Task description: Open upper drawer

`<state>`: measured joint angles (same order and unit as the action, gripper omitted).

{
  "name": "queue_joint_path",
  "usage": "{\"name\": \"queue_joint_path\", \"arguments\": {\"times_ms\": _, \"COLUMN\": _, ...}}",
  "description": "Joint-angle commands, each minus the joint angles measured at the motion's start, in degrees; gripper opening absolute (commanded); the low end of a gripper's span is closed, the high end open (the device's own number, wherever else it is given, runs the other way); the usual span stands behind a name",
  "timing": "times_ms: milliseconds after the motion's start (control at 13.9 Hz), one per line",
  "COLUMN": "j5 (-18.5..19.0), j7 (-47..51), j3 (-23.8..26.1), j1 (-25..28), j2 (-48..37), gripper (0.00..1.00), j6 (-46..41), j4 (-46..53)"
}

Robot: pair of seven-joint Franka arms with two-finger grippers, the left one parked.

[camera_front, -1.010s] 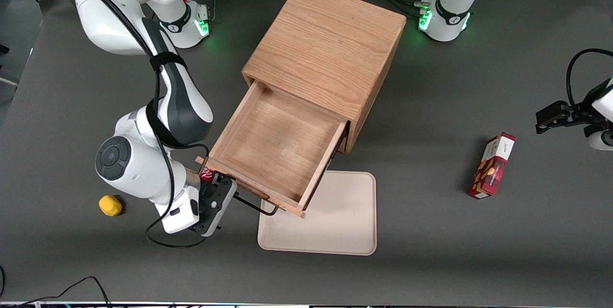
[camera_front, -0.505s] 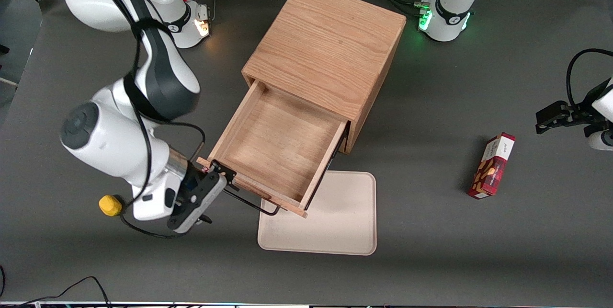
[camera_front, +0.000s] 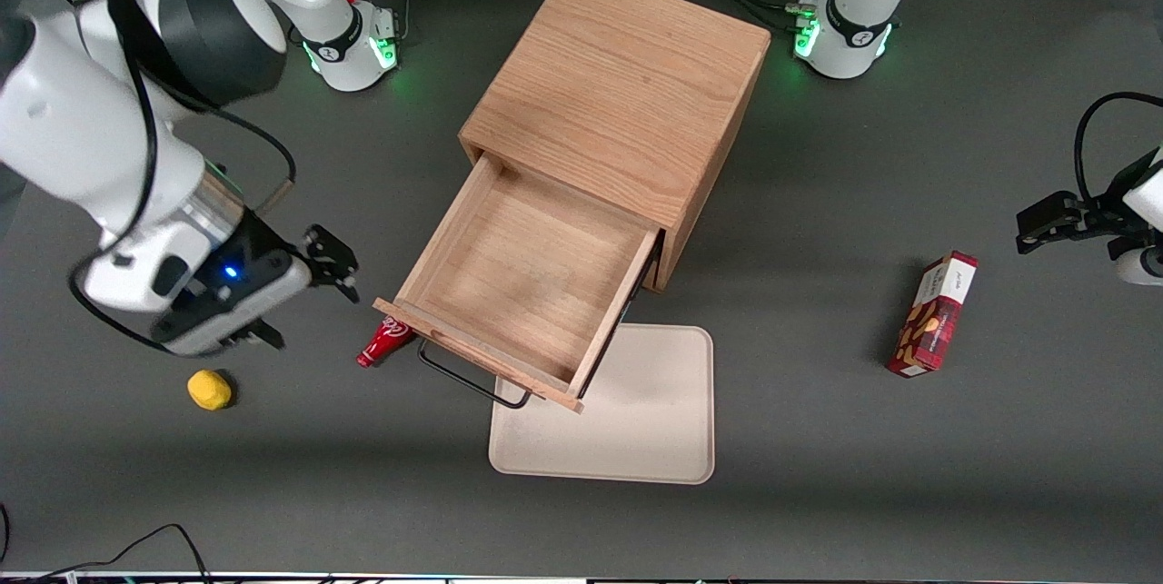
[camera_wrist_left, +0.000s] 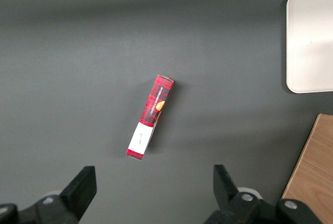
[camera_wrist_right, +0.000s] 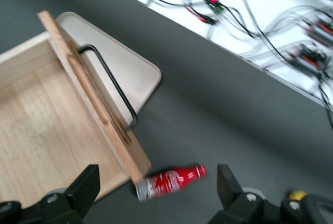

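The upper drawer [camera_front: 527, 280] of the oak cabinet [camera_front: 618, 84] stands pulled far out, empty inside, with its thin black bar handle [camera_front: 472, 384] on the front panel. The drawer [camera_wrist_right: 47, 125] and handle [camera_wrist_right: 112, 83] also show in the right wrist view. My gripper [camera_front: 329, 264] is open and empty. It hangs above the table, apart from the drawer, toward the working arm's end of the table from its front corner.
A red soda bottle [camera_front: 382, 341] lies on the table at the drawer's front corner, also in the right wrist view [camera_wrist_right: 170, 181]. A cream tray [camera_front: 636, 420] lies under the drawer front. A yellow object [camera_front: 209, 389] and a red snack box [camera_front: 936, 316] lie on the table.
My gripper has let go of the handle, risen and drawn back from the drawer toward the working arm's end. The red bottle it covered now shows. The drawer stays open.
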<state>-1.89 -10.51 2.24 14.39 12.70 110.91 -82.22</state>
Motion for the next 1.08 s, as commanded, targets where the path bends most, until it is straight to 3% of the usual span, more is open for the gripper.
{"name": "queue_joint_path", "arguments": {"times_ms": 0, "j5": 2.33, "j7": 8.46, "j3": 3.65, "j1": -6.28, "j2": -10.65, "gripper": 1.0, "j6": 1.15, "j4": -13.72}}
{"name": "queue_joint_path", "arguments": {"times_ms": 289, "j5": 2.24, "j7": 11.48, "j3": 1.73, "j1": -11.13, "j2": -17.43, "gripper": 1.0, "j6": 0.62, "j4": -23.85}}
{"name": "queue_joint_path", "arguments": {"times_ms": 577, "j5": 1.45, "j7": 12.17, "j3": -9.51, "j1": -10.61, "j2": -16.13, "gripper": 1.0, "j6": -2.81, "j4": -22.81}}
{"name": "queue_joint_path", "arguments": {"times_ms": 1010, "j5": 1.19, "j7": 16.82, "j3": -13.92, "j1": -10.7, "j2": -15.07, "gripper": 1.0, "j6": -2.98, "j4": -22.46}}
